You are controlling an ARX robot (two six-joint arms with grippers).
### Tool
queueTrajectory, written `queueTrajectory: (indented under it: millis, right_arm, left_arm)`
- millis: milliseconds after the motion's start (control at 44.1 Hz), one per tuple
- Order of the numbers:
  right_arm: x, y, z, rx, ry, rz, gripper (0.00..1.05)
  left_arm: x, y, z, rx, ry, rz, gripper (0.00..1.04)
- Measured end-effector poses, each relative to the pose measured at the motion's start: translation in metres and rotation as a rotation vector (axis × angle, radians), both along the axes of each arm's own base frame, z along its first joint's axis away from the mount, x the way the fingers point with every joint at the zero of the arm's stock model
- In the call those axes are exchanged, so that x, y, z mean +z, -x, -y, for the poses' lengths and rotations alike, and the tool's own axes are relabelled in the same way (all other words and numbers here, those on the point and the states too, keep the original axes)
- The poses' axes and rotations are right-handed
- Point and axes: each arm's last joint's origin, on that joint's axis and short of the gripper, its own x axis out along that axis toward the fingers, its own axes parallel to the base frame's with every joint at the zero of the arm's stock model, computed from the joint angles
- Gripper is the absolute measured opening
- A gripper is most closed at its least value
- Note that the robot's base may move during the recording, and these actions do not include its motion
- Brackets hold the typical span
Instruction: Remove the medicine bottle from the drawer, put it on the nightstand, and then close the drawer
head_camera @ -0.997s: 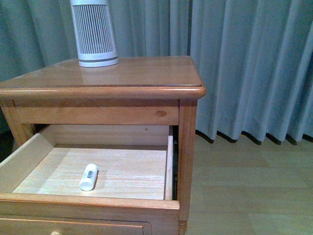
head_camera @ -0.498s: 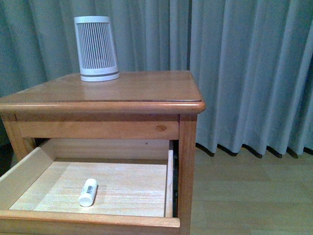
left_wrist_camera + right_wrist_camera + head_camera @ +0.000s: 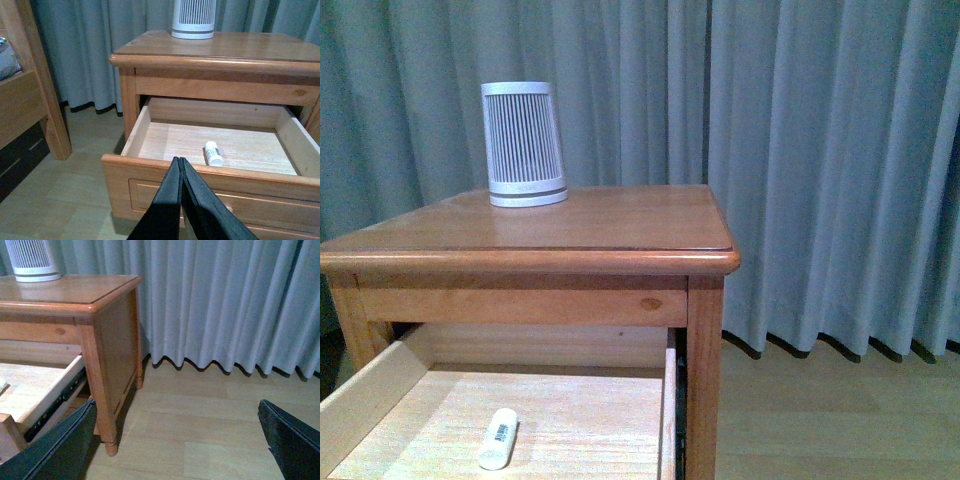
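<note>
Nightstand (image 3: 620,215) top bears a ribbed appliance (image 3: 525,145); grey curtains (image 3: 820,150) behind; wood floor (image 3: 840,420).

No words, brands or numbers can be read in any view. The label of the medicine bottle (image 3: 498,438), which lies in the open drawer (image 3: 590,420), shows only dark barcode-like stripes, too small to make out.

Across the whole back of the room hang pleated grey-blue fabric curtains (image 3: 820,150), hems just reaching the pale wood-plank floor (image 3: 840,420) — a honey-brown wooden bed frame (image 3: 37,85) stands on it, near the curtains.
</note>
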Motion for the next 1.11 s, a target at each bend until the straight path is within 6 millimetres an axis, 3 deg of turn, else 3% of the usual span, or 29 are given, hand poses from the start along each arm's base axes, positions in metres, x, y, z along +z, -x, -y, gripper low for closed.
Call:
queueTrajectory:
  millis: [317,498,1110]
  right_arm:
    - [0.0000,0.0000,0.0001,-0.004,0.000,0.000,0.98]
    - [0.0000,0.0000,0.0001,-0.003,0.000,0.000,0.98]
    - [-0.0001,0.0000,-0.0002,0.006,0.000,0.000,0.98]
  left_arm:
    - [0.0000,0.0000,0.0000,-0.001,0.002,0.000,0.68]
    - [0.0000,0.0000,0.0000,0.000,0.002,0.000,1.00]
    - [0.0000,0.0002,-0.0002,0.006,0.003,0.001,0.98]
